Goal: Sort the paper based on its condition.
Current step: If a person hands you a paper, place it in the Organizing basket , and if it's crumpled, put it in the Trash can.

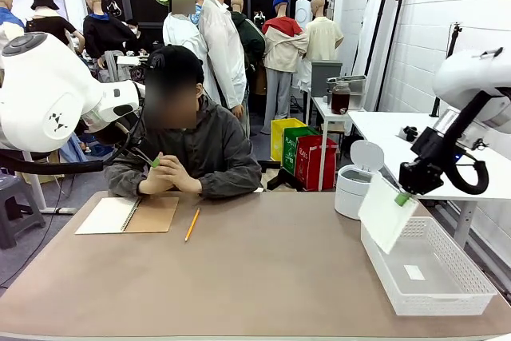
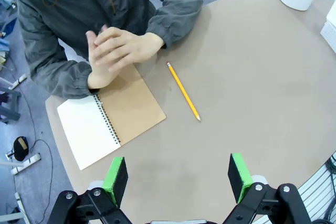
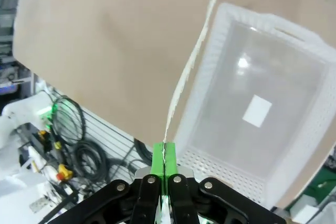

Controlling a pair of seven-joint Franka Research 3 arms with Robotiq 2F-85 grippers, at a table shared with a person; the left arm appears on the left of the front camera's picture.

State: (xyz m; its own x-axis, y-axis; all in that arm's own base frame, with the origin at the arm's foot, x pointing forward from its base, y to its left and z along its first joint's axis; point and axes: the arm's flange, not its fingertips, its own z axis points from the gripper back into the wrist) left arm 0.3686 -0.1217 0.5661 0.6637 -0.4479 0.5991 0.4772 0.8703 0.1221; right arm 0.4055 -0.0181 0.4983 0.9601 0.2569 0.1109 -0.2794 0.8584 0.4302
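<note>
Above the white basket (image 1: 447, 277), the paper (image 1: 386, 212) hangs clamped in the right claw (image 1: 403, 197)

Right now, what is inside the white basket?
On the floor of the white basket lies one small white label or scrap. The paper, shut in the right pincer, hangs above its far-left corner, hiding that corner in the front view.
</note>
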